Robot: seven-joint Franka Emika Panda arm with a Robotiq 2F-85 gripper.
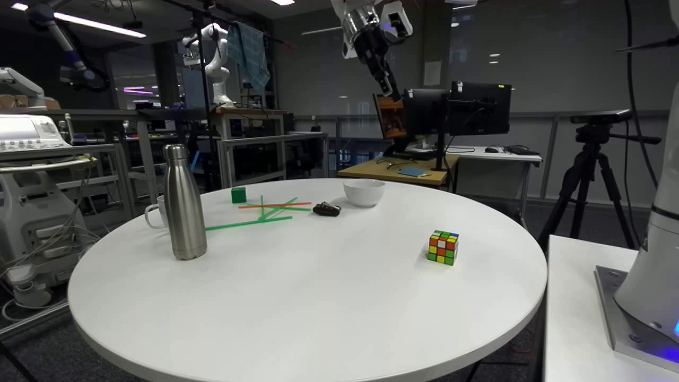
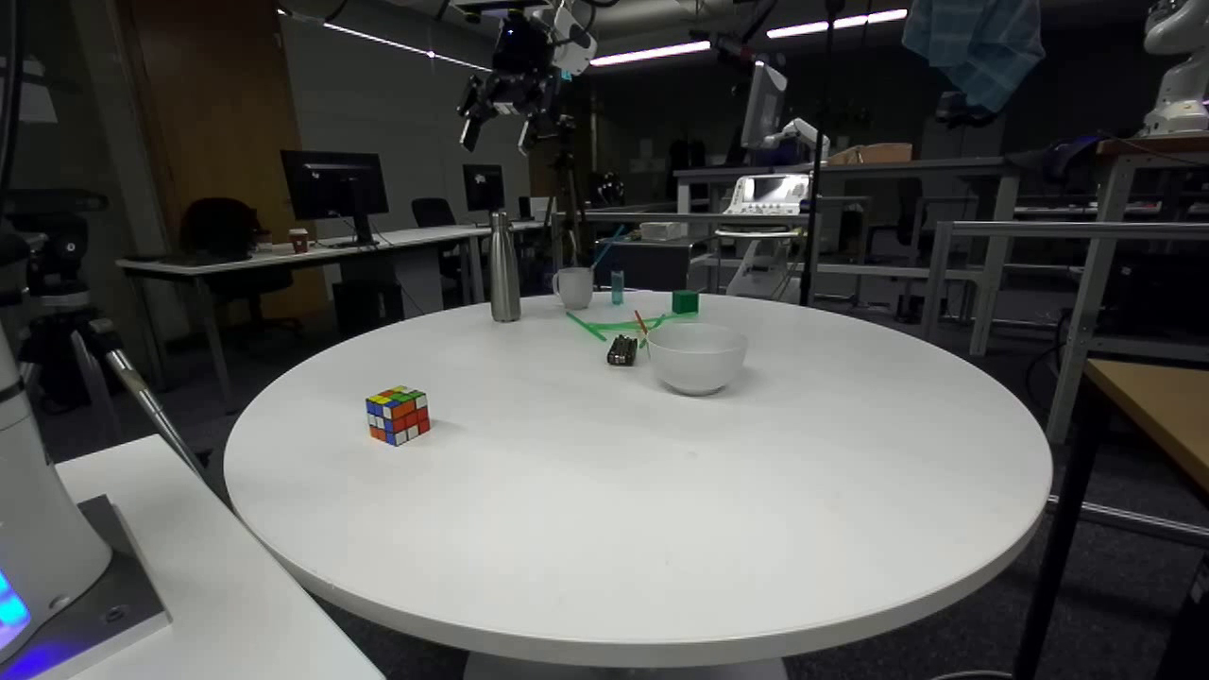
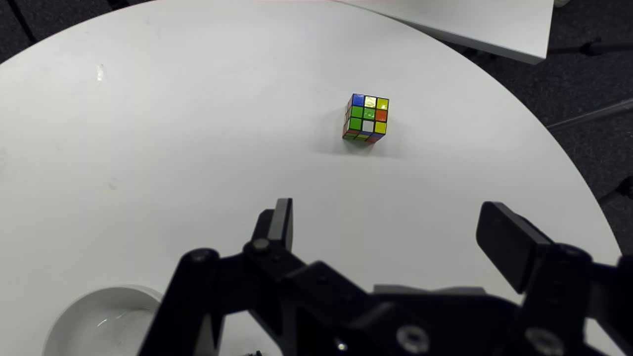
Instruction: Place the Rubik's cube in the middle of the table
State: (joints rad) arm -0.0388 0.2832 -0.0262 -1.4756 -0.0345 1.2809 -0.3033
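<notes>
A round white table (image 1: pixel 318 318) takes up most of the foreground in both exterior views; the robot arm (image 1: pixel 658 265) has its foot on a white side table (image 1: pixel 578 329), which stands just beside the round one; the arm's black gripper (image 3: pixel 388 222) hangs high over the round top, its two fingers (image 3: pixel 504 247) spread wide, the white surface showing between them in the wrist view.

A steel bottle (image 1: pixel 184 207) stands upright on the round table; a white bowl (image 2: pixel 697 364) sits right way up, well apart from the bottle; a white mug (image 2: pixel 574 288) is near the bottle; green strips (image 1: pixel 249 225) and one orange-red strip (image 1: pixel 276 205) lie between bottle and bowl, some of them crossing.

The Rubik's cube (image 1: pixel 442 248) rests flat on the round top, off the middle and toward the rim on the arm's side, well apart from the bottle and bowl; in the wrist view it lies beyond the fingers, apart from them; a dark lump (image 1: pixel 327 209), its kind hard to tell, lies just beside the bowl; a green block (image 1: pixel 238 194) sits near the strips; a teal thing (image 2: pixel 617 288), too small to name, shows between mug and block in an exterior view.
</notes>
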